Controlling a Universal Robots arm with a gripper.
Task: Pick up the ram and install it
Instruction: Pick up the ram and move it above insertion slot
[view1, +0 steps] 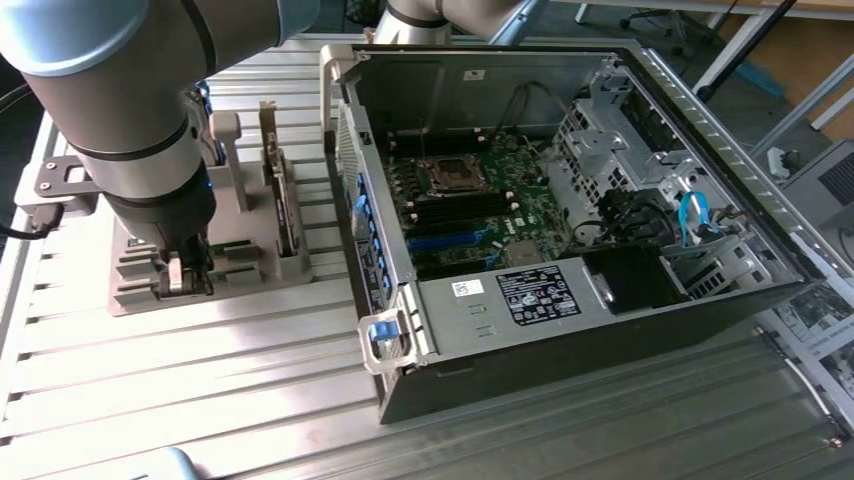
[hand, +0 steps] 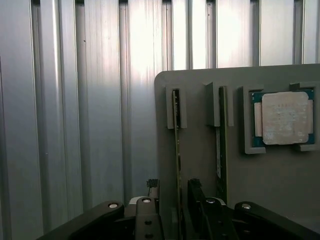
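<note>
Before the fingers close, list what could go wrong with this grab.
1. The open fingers straddle the ram, which stands edge-on in the grey holder. A skewed squeeze could tilt it and jam it in its slot.
2. A second board stands in the next slot, close to one finger, and could get knocked.
3. A jolt to the holder might shift the processor chip resting in its pocket.
</note>
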